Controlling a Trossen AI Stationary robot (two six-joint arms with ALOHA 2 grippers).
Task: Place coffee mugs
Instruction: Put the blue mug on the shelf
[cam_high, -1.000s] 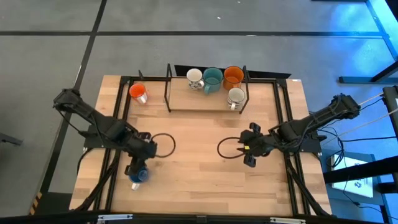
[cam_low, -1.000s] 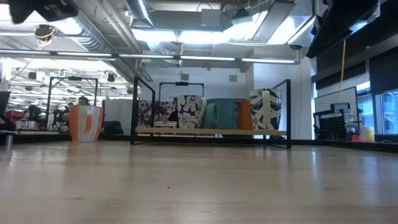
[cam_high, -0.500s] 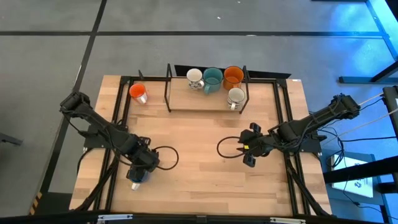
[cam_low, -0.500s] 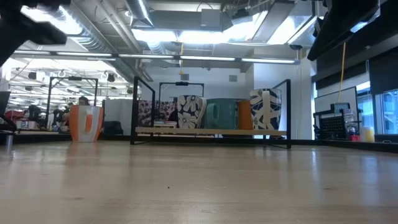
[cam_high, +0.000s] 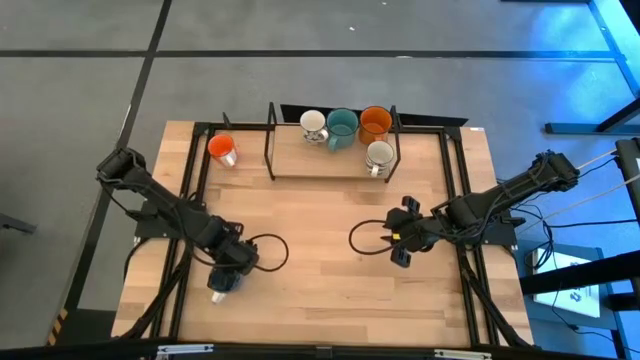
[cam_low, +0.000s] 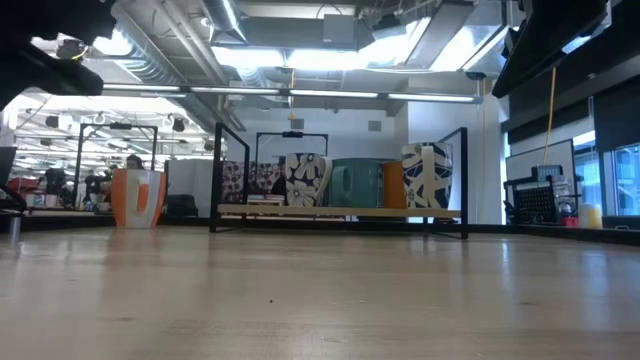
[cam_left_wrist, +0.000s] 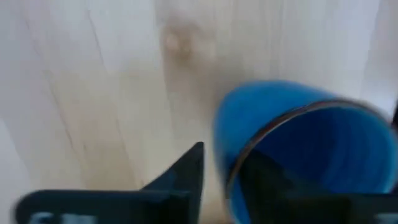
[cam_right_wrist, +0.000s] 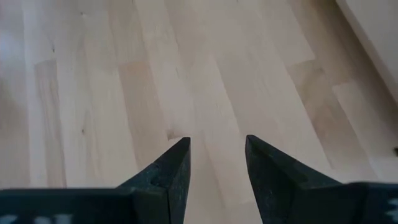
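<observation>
The blue mug (cam_high: 217, 289) stands on its base near the table's near-left part, its mouth facing up in the left wrist view (cam_left_wrist: 298, 155). My left gripper (cam_high: 230, 270) is over it, closing; one finger (cam_left_wrist: 186, 177) stands outside the wall and the other (cam_left_wrist: 264, 183) inside the rim. A strip of wood shows between the outer finger and the wall. An orange mug (cam_high: 222, 149) stands at the far left. A white patterned mug (cam_high: 313, 125), a teal mug (cam_high: 342, 128), an orange mug (cam_high: 375, 122) and a white mug (cam_high: 379, 156) stand on the rack's shelf. My right gripper (cam_high: 400, 246) hovers open over bare wood (cam_right_wrist: 214, 155). My left gripper comes at the blue mug's rim (cam_left_wrist: 239, 165) from above, pointing down, with one finger inside and one outside. Whether the inner finger touches the wall I cannot tell. The mug stands on the table.
A black wire rack with a wooden shelf (cam_high: 330, 165) stands at the table's far middle, seen in the low view (cam_low: 340, 212). Black frame rails run along the left (cam_high: 195, 200) and right (cam_high: 455, 180) sides. Bare wood lies between the two grippers.
My left gripper has moved toward the table's near edge and down onto the blue mug, most of it in the first half second. Its fingers now stand either side of the rim. The right arm has kept still.
</observation>
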